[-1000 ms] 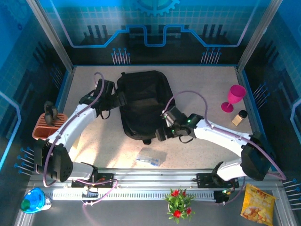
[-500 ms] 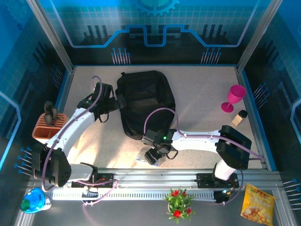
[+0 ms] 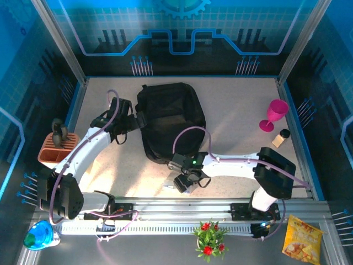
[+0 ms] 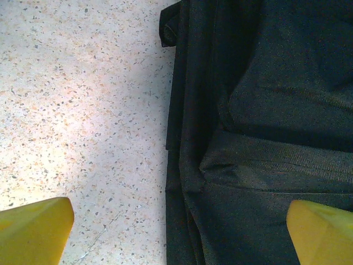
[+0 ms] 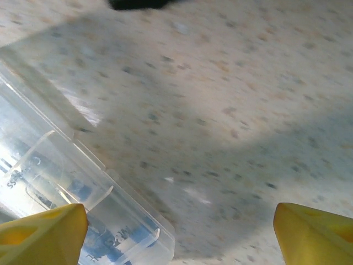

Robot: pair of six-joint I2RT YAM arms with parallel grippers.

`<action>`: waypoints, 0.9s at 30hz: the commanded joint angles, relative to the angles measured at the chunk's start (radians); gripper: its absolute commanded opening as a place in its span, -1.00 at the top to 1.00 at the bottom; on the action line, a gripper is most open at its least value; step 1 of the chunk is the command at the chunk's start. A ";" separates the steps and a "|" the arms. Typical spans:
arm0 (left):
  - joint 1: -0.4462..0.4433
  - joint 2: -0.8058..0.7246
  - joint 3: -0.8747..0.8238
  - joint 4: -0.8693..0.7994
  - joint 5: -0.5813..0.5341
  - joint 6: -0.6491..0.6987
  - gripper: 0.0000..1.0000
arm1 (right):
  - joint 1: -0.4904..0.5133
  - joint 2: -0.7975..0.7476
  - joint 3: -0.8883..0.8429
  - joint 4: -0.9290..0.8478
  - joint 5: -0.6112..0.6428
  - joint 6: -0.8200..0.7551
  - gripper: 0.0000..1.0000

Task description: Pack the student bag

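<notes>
The student bag (image 3: 168,118), a large black fabric backpack, lies flat in the middle of the table. My left gripper (image 3: 134,121) is open at the bag's left edge. In the left wrist view its yellow fingertips (image 4: 34,233) straddle the line between the speckled table and the bag's folded side (image 4: 265,138). My right gripper (image 3: 185,182) is open, low over a clear plastic box (image 3: 167,186) near the front edge. The right wrist view shows that box (image 5: 66,187) by the left fingertip, with blue-printed contents inside and bare table between the jaws.
A pink goblet (image 3: 274,114) and a small jar (image 3: 281,138) stand at the right. At the left edge sits an orange holder (image 3: 55,148). A yellow snack bag (image 3: 302,238), a potted plant (image 3: 208,237) and a blue item (image 3: 39,234) lie beyond the front rail.
My right arm has swung from the bag's lower right edge down to the clear plastic box at the front. The left gripper has shifted slightly by the bag's left side.
</notes>
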 commanded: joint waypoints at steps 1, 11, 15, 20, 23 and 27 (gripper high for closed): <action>0.009 0.006 -0.005 0.023 0.022 0.019 -0.99 | -0.085 -0.054 -0.121 -0.052 0.065 0.067 -0.75; 0.011 0.031 0.012 0.024 0.045 0.013 -0.98 | -0.423 -0.296 -0.273 -0.084 0.066 0.159 -0.73; 0.010 0.037 0.017 0.025 0.054 0.011 -0.99 | -0.447 -0.386 -0.249 -0.100 0.054 0.068 -0.74; 0.010 0.042 0.029 0.023 0.059 0.009 -0.99 | -0.420 -0.404 -0.236 -0.041 -0.056 -0.063 -0.97; 0.010 0.042 0.034 0.020 0.058 0.009 -0.98 | -0.385 -0.351 -0.210 -0.050 -0.028 -0.085 -1.00; 0.010 0.045 0.038 0.019 0.059 0.011 -0.98 | -0.345 -0.265 -0.185 -0.038 -0.017 -0.101 -0.99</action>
